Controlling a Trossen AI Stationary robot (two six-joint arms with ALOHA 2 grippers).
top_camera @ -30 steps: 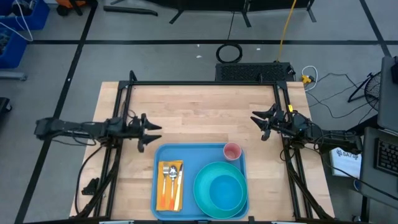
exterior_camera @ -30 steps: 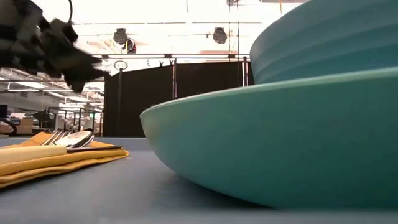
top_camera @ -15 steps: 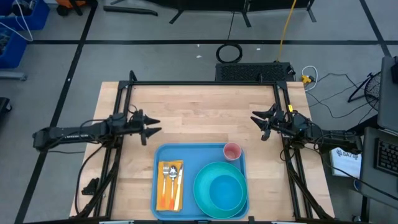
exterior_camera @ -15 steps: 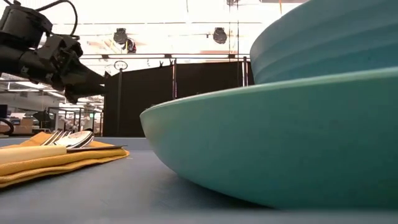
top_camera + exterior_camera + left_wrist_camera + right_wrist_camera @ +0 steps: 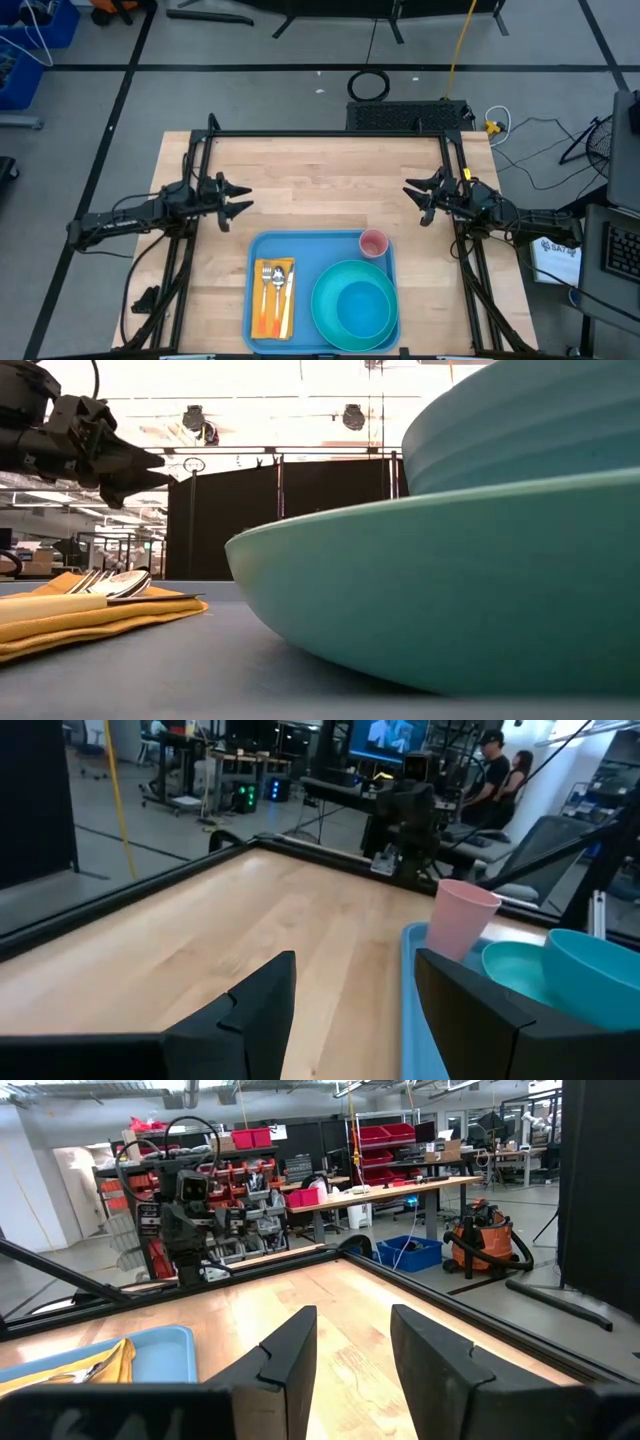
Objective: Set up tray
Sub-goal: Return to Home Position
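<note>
The left hand (image 5: 243, 200) is hovering over the table's (image 5: 320, 170) left side, fingers half open and gripping nothing. The right hand (image 5: 412, 204) is facing it, less open, and empty. The tray (image 5: 308, 250) is lying between them near the table's edge, carrying a napkin (image 5: 264, 318), plate (image 5: 322, 292) and cup (image 5: 373, 243).

my tray (image 5: 310, 250) is light blue, the napkin (image 5: 262, 322) yellow-orange, the plate (image 5: 322, 300) and bowl (image 5: 363, 307) teal, the cup (image 5: 373, 243) pink, the table (image 5: 320, 180) pale wood grain.
</note>
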